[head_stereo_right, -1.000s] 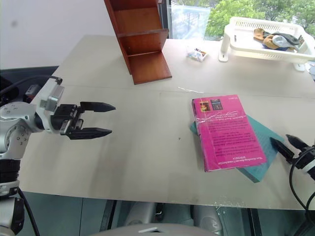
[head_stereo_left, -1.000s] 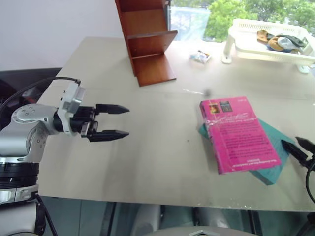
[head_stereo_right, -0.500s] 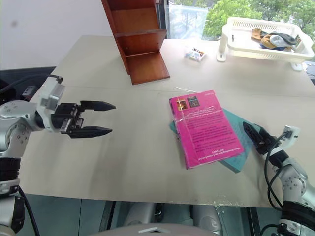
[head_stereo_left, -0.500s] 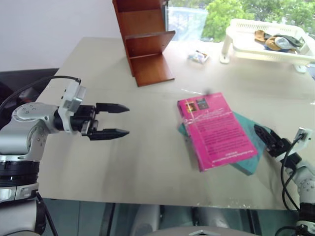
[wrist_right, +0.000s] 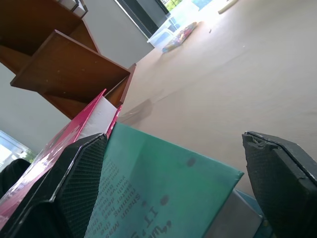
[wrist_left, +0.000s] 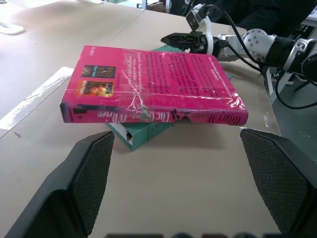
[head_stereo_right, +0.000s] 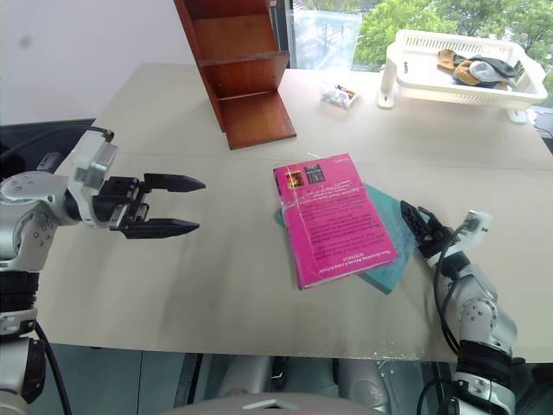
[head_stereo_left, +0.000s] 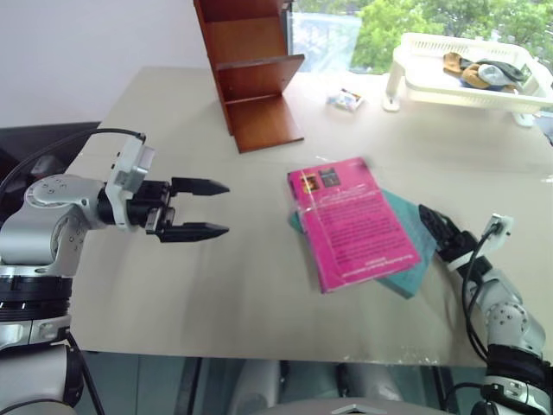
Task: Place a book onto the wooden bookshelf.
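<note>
Left gripper: the left gripper (head_stereo_left: 200,208) hangs over the left part of the table (head_stereo_left: 259,285), its two black fingers spread wide with nothing between them. It points sideways toward the books, and it is well apart from them.

Right gripper: the right gripper (head_stereo_left: 438,232) is low at the right side of the table, just beside the corner of the teal-green book (head_stereo_left: 406,259). In its wrist view the fingers stand apart and the teal cover lies between them, but I cannot tell if a finger touches it. It grips nothing.

The book: the pink book (head_stereo_left: 352,223) lies flat on the table, the back cover up, the end with two small dark pictures toward the far side. It rests on top of the teal-green book, which shows from under it at the right and the near side. In the left wrist view the pink spine faces the left gripper.

Wooden bookshelf: the wooden bookshelf (head_stereo_left: 255,82) stands at the far side of the table, beyond the left gripper, well apart from the books. The lower shelves carry nothing; an upper shelf holds some whitish-grey things.

Other things: a white basket rack (head_stereo_left: 467,73) with some cloth items is at the far right corner, and a small packet (head_stereo_left: 346,99) lies between it and the bookshelf.

Progress: in my judgement the task is at its beginning. The pink book is not yet grasped and not lifted. What is left: to take hold of it, to bring it across to the bookshelf, and to put it on a shelf.
</note>
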Controlling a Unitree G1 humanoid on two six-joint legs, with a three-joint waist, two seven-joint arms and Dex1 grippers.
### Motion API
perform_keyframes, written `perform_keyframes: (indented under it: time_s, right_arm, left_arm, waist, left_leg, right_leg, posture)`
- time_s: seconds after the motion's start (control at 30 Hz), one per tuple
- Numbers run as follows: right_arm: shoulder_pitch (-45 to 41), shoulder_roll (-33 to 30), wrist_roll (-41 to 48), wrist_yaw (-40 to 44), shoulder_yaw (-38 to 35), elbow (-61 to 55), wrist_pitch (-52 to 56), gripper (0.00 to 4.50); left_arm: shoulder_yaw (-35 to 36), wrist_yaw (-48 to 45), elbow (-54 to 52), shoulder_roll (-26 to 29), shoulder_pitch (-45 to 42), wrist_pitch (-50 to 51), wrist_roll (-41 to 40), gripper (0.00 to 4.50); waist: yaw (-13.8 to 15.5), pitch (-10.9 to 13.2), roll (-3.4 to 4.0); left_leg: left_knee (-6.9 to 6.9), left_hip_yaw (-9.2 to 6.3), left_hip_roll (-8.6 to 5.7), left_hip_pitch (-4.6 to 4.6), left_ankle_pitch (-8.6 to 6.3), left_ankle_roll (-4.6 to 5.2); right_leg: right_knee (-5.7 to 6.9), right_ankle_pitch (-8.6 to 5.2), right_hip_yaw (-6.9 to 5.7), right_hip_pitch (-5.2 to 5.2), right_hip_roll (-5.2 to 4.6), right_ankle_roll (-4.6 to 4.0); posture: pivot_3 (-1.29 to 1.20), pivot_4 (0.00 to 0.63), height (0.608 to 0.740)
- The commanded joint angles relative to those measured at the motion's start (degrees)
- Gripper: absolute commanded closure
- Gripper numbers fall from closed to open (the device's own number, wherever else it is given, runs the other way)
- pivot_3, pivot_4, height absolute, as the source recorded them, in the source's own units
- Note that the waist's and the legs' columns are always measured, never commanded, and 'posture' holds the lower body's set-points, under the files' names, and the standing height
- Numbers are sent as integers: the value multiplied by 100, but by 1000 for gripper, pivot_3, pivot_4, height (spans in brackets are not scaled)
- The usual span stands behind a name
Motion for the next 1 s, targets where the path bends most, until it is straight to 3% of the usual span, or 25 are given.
perform_keyframes:
  time_s: [0.03, 0.2, 0.3, 0.47, 0.63, 0.77, 0.9, 1.0]
  right_arm:
    - [16, 156, -16, -54, 295, -75, 97, 0]
    - [81, -25, -282, -2, 197, -222, -371, 0]
    - [267, -463, -224, 235, -100, -559, -548, 0]
    - [1204, -2009, -745, 1044, -415, -1022, -851, 0]
    - [1984, -3422, -518, 2627, -1300, -1066, -1022, 0]
    - [2662, -4265, 163, 3721, -2190, -1452, -289, 0]
    - [2883, -4425, 319, 3949, -2690, -1628, -43, 0]
    - [2892, -4337, 607, 3931, -2922, -1837, 215, 0]
  left_arm:
    - [-1, -23, -25, 35, -131, 6, 4, 29]
    - [74, 57, -76, 80, -48, 343, -197, 29]
    - [253, 297, -99, 48, 50, 864, -486, 29]
    - [279, 826, -360, -151, 567, 1441, -675, 29]
    - [231, 1120, -600, -364, 716, 2736, -1411, 29]
    - [369, 1760, -365, -805, 461, 3839, -2045, 29]
    - [455, 2403, -220, -1385, 334, 4905, -2690, 29]
    - [529, 3189, 365, -1976, 57, 5506, -2746, 29]
  waist:
    - [5, 0, 0]
    - [5, 0, 0]
    - [26, 7, 11]
    - [104, 28, 45]
    - [63, 38, 31]
    - [54, 37, 34]
    - [44, 35, -9]
    - [75, 33, -13]
  left_leg:
    - [0, 3, 0, -2, 0, 0]
    - [0, 20, 0, -3, 0, 0]
    - [0, 25, 0, -7, 0, 0]
    - [0, 52, -18, -38, -1, 5]
    - [10, 56, -2, -31, 0, 3]
    - [9, 65, 0, -23, -1, 3]
    - [10, 60, 3, -23, -1, 3]
    - [10, 58, -1, -28, -1, 3]
  right_leg:
    - [5, 0, 2, -6, 0, 0]
    - [24, -1, 21, -22, 0, -1]
    - [30, -1, 25, -29, -1, -1]
    - [34, -4, 42, -65, -22, 4]
    - [61, -4, 50, -62, -6, 5]
    - [55, -4, 57, -51, -5, 5]
    - [52, -5, 55, -50, -1, 6]
    - [45, -4, 51, -49, -7, 6]
  posture:
    - [0, 150, 740]
    - [0, 150, 740]
    - [0, 150, 740]
    - [0, 150, 740]
    - [0, 150, 740]
    - [0, 150, 740]
    - [0, 150, 740]
    - [0, 150, 740]
